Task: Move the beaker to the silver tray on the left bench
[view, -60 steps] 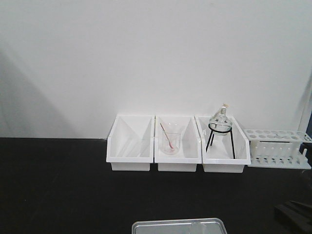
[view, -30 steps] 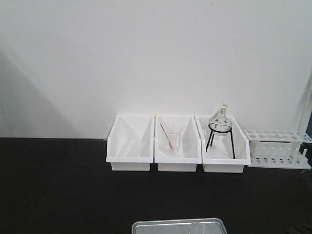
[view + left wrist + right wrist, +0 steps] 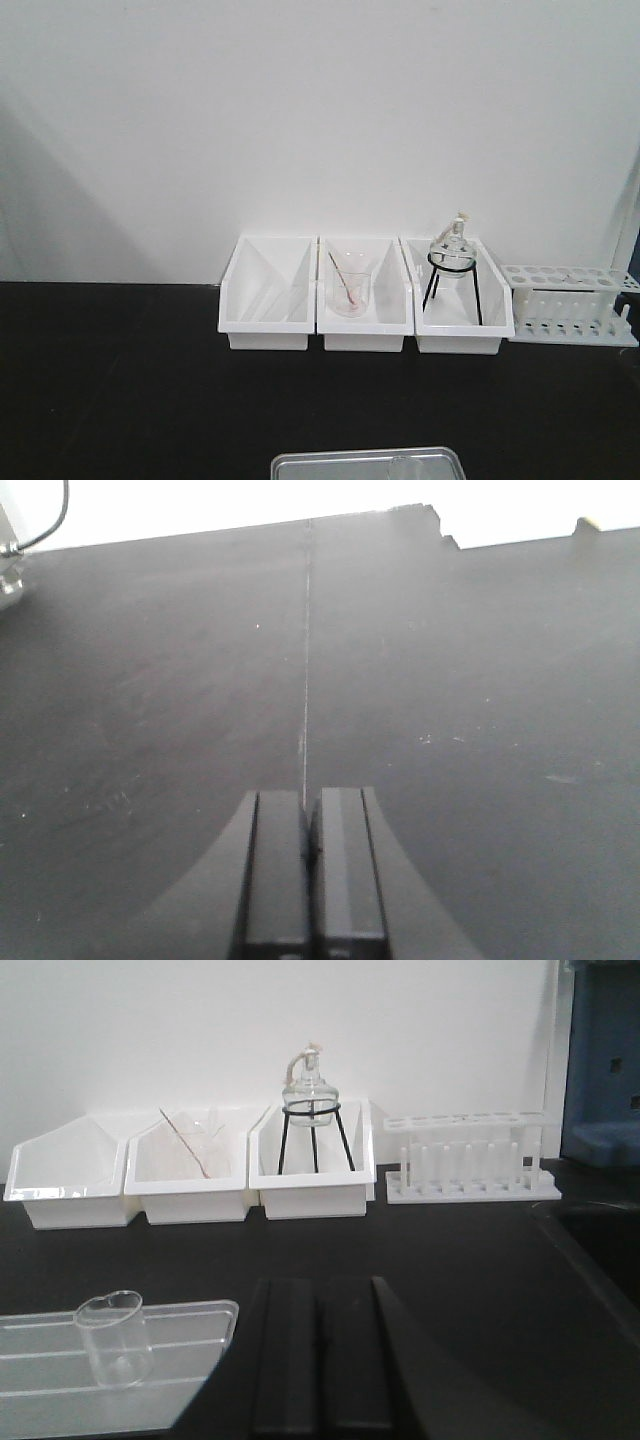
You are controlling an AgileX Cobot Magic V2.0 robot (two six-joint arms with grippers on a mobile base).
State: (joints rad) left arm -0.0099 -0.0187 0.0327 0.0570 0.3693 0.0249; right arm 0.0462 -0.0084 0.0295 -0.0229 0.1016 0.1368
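A small clear beaker (image 3: 113, 1338) is seen standing upright inside the silver tray (image 3: 190, 1355) on a black bench (image 3: 120, 380), near the tray's right end in the right wrist view and free of any grip. In the front view only the tray's far rim (image 3: 368, 457) is caught at the bottom edge, with the beaker (image 3: 405, 466) faintly visible inside it. The right gripper (image 3: 318, 1355) is held low and level just right of the tray, its two dark fingers pressed together with nothing between them, pointed toward the back wall. The left gripper (image 3: 310, 875) is angled down over a bare stretch of bench beside a thin seam (image 3: 305, 650), its fingers likewise closed flat against each other and holding nothing. Along the wall, three white bins (image 3: 365, 293) are lined up side by side: the middle one holds a beaker with a pink-red rod (image 3: 350, 290), and the right one holds a round flask (image 3: 452, 250) set on a black wire stand (image 3: 452, 285). A white test tube rack (image 3: 570, 305) is placed just right of the bins. No brand, label or legible writing can be made out on any item.
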